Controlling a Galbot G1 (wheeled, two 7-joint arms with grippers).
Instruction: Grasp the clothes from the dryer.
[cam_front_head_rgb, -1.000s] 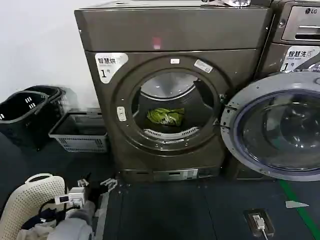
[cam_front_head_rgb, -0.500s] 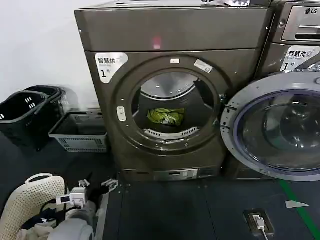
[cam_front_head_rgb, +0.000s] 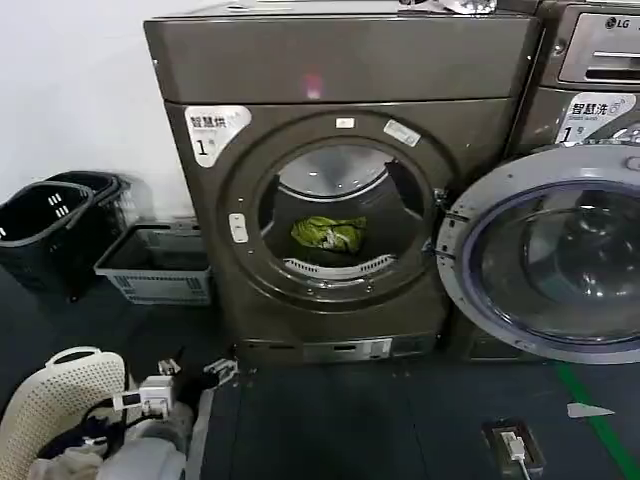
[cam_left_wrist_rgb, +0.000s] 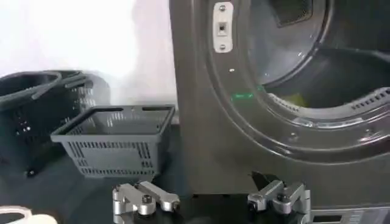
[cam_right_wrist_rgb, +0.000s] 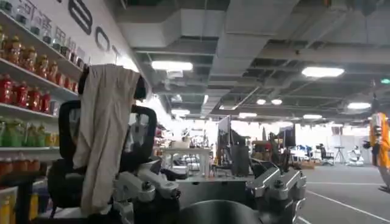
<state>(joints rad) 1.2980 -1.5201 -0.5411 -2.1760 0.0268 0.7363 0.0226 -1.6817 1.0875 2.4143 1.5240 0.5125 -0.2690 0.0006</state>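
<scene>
One clothes bundle, one dryer, two pincers

Two machines — four baskets.

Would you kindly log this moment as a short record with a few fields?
dryer: door swung open to its right side, round port clear
clothes: small yellow-green bundle lying in the drum, untouched
left gripper: open, low in front of the dryer, short of the port
right gripper: open, pointing away into the room
baskets: grey basket and black ones on the floor left of the dryer
</scene>
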